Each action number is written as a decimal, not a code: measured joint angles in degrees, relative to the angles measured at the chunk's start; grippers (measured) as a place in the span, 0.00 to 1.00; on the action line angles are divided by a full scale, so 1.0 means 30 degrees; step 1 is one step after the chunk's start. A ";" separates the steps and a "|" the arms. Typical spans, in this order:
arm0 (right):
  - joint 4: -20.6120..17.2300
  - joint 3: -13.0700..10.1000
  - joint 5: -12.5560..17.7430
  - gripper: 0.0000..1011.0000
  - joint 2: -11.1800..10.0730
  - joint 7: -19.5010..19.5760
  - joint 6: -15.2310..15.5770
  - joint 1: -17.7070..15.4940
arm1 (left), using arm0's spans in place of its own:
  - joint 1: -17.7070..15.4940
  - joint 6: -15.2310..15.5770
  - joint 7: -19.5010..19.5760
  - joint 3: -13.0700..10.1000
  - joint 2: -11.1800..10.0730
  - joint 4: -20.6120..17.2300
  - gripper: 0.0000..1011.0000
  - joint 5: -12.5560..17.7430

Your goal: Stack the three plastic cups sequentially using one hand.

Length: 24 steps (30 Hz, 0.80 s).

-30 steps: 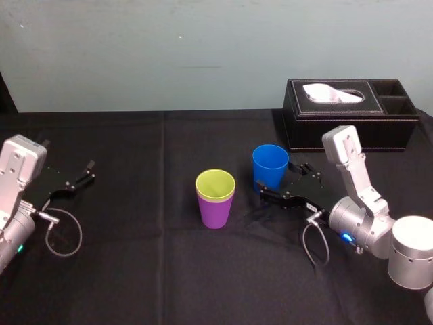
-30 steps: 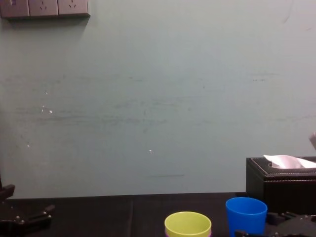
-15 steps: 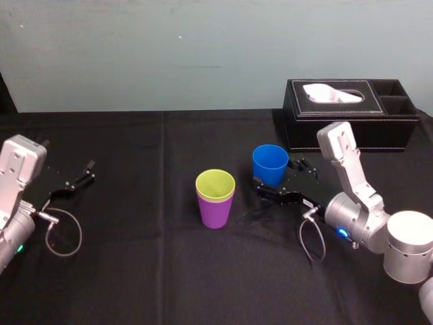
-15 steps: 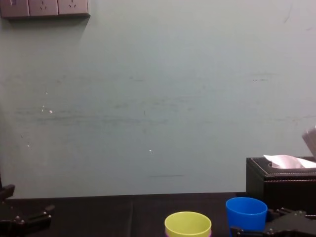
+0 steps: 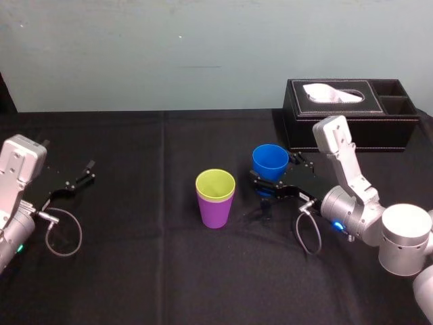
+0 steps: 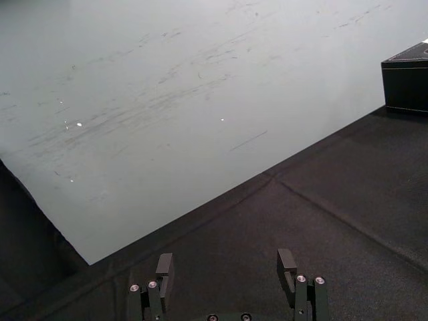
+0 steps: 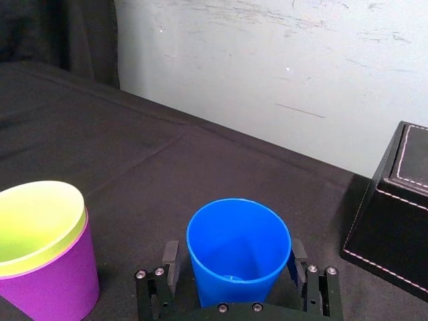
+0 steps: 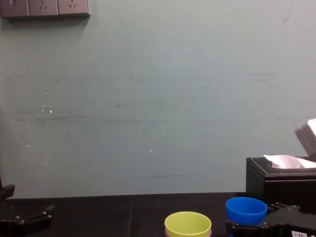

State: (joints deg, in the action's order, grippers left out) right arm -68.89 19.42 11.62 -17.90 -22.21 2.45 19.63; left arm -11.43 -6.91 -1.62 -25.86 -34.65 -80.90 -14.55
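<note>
Black cloth [image 5: 135,271] over the table, pale greenish wall [image 8: 148,98] behind, nothing fancy. Two of the three are sorted already: the yellow-green cup [image 5: 215,183] sits nested inside the purple cup [image 5: 215,211], upright in the middle of the table.

So we're on the last one. The blue cup [image 5: 270,161] is just to the right of that pair, near the black tissue box [image 5: 352,112], and the right gripper [image 7: 231,257] has it between its fingers. From the wrist view the fingers look open on either side of the cup's lower half, so we'd not call that a pinch on the cup yet. The left gripper [image 6: 226,259] is parked way off on the left with its fingers spread, holding nothing.

Next move, as we read it: close on the blue cup, lift it clear of the rim height, carry it left until it's centred over the yellow-green mouth, then lower it straight in. The gap between the cups is small, so watch for bumping the stack.

Writing-wise: a small white label [image 8: 297,233] on the right gripper, too tiny to read. No brand visible on the box or cups.
</note>
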 joint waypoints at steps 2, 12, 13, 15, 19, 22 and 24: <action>0.0068 0.0019 -0.0035 0.99 0.0028 -0.0004 -0.0021 0.0048 | 0.0000 0.0001 0.0000 0.0000 0.0000 0.0000 1.00 -0.0001; 0.0579 0.0108 -0.0234 0.99 0.0254 -0.0001 -0.0171 0.0362 | 0.0000 0.0000 0.0000 -0.0001 0.0000 0.0000 1.00 0.0000; 0.0646 0.0109 -0.0249 0.99 0.0289 0.0000 -0.0196 0.0402 | 0.0000 0.0001 0.0000 -0.0001 0.0000 0.0000 1.00 -0.0001; 0.0725 0.0108 -0.0259 0.99 0.0320 0.0002 -0.0234 0.0444 | 0.0001 0.0000 0.0000 -0.0001 0.0000 0.0000 1.00 0.0001; 0.0833 0.0080 -0.0260 0.99 0.0385 -0.0004 -0.0312 0.0508 | 0.0000 0.0000 0.0001 0.0000 0.0000 0.0000 1.00 0.0000; 0.0845 0.0057 -0.0259 0.99 0.0389 -0.0027 -0.0359 0.0525 | -0.0001 0.0000 0.0000 0.0000 0.0000 0.0000 1.00 0.0000; 0.0845 0.0054 -0.0259 0.99 0.0390 -0.0028 -0.0359 0.0524 | 0.0000 0.0000 0.0000 0.0000 0.0000 0.0000 1.00 0.0000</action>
State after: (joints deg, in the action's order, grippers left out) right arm -66.36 19.58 10.84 -16.73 -22.29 1.37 21.20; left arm -11.43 -6.91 -1.62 -25.86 -34.65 -80.90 -14.55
